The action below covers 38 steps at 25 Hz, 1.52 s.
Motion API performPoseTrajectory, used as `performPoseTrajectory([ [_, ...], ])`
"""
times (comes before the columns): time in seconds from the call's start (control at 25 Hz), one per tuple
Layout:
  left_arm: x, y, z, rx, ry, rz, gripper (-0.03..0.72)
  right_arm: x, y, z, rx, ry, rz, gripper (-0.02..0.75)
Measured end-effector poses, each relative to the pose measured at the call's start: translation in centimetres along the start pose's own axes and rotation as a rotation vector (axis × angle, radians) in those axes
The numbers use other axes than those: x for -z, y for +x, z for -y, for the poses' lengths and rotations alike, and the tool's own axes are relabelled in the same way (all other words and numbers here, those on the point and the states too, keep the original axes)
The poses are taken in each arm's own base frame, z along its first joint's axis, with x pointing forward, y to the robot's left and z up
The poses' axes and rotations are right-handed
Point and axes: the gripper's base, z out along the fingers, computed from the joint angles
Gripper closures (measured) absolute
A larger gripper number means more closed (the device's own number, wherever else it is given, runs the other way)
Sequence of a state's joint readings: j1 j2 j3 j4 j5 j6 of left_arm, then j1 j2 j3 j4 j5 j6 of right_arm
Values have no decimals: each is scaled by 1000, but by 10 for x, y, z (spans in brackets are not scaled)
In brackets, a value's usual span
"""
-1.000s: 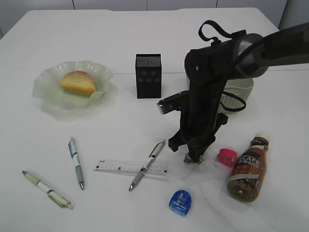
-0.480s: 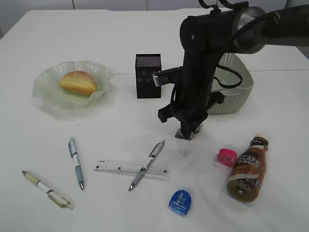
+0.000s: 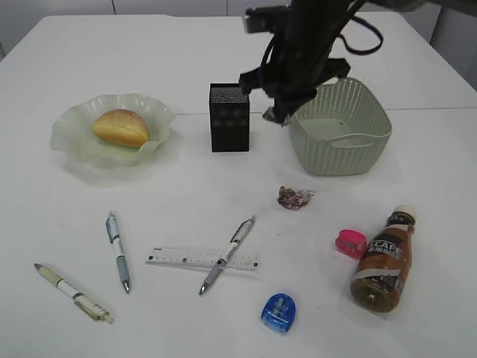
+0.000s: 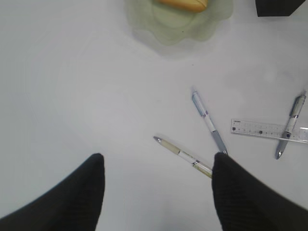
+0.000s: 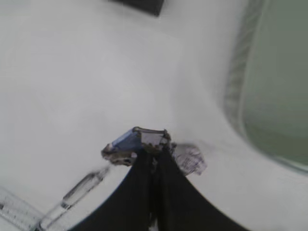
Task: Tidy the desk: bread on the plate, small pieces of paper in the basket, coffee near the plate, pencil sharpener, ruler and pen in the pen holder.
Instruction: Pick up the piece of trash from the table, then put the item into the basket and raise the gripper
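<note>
Right tool, pinching a paper scrap, hangs between pen holder and basket.

Gripper: left gripper is seen with jaws spread wide, nothing between them.
Desk: white.
Plate: bread is held on it.
Pens: cream pen, blue pen, silver pen laid across the ruler.
Pen holder: cut off at the top right corner.

White desk carries the pen holder; plate to its left, basket right, 3 pens, ruler, 2 sharpeners, coffee nearer the camera.
</note>
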State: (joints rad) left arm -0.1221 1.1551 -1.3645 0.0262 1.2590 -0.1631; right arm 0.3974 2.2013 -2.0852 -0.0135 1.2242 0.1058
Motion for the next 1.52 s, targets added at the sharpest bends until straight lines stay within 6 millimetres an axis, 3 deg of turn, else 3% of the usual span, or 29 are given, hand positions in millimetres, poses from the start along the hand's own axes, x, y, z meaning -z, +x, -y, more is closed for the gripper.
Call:
performPoseTrajectory([
  [0.2,0,0,0,0,0,0,183,27,-16,40,-103,30,104,725],
  [0.4,0,0,0,0,1,0,182,30,-14,96,-214,79,100,725],
  [0.56,0,0,2,8,25,-4,182,31,-10,126,-274,108,98,725],
  [0.76,0,1,5,18,54,-9,183,29,-9,130,-283,110,90,725],
  [0.96,0,1,6,20,61,-10,183,12,-9,131,-285,106,57,704],
  [1.08,0,1,6,21,63,-10,183,7,-9,131,-286,104,47,587],
  [1.2,0,1,6,21,65,-11,183,6,-9,131,-288,99,44,337],
  [1.32,0,1,6,21,65,-11,183,6,-9,131,-288,97,45,142],
  [1.4,0,1,6,21,65,-11,183,6,-9,131,-289,95,45,107],
  [1.52,0,1,6,21,65,-11,182,6,-9,128,-299,63,45,122],
])
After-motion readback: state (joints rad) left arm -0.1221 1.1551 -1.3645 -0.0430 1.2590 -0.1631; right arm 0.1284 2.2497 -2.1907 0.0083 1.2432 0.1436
